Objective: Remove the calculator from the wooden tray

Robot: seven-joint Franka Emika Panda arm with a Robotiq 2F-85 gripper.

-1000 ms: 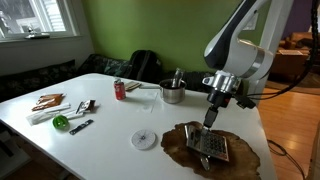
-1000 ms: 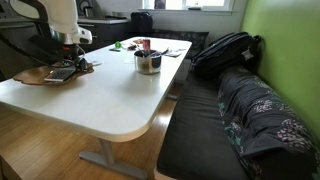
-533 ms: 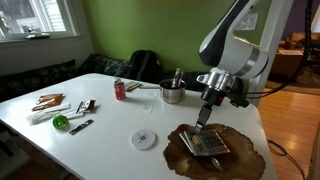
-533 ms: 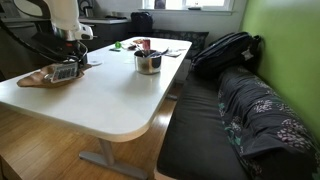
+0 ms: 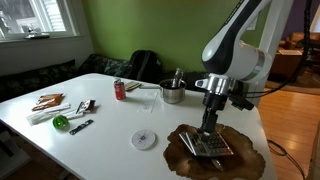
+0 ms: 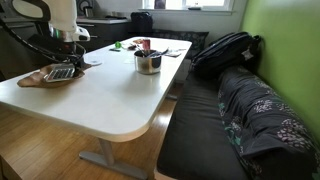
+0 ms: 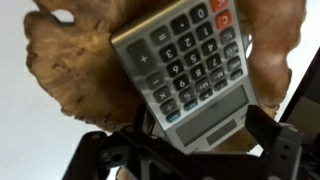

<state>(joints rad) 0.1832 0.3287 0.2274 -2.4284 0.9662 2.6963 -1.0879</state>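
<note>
The grey calculator (image 7: 190,65) lies tilted on the dark, wavy-edged wooden tray (image 7: 70,60), keys up. My gripper (image 7: 205,135) hangs low over it, jaws open wide, one black finger on each side of the display end. I cannot tell whether the fingers touch its edges. In both exterior views the gripper (image 5: 208,133) (image 6: 68,56) points down at a slant onto the calculator (image 5: 212,148) (image 6: 62,73), which rests on the tray (image 5: 245,157) (image 6: 35,79) near a corner of the white table.
On the table stand a steel pot (image 5: 172,92), a red can (image 5: 119,89), a white round disc (image 5: 144,139), a green object (image 5: 60,122) and small tools (image 5: 83,107). A black backpack (image 6: 225,50) lies on the bench beside the table.
The gripper has shifted slightly sideways over the calculator and its jaws have spread wider. The calculator still lies on the tray.
</note>
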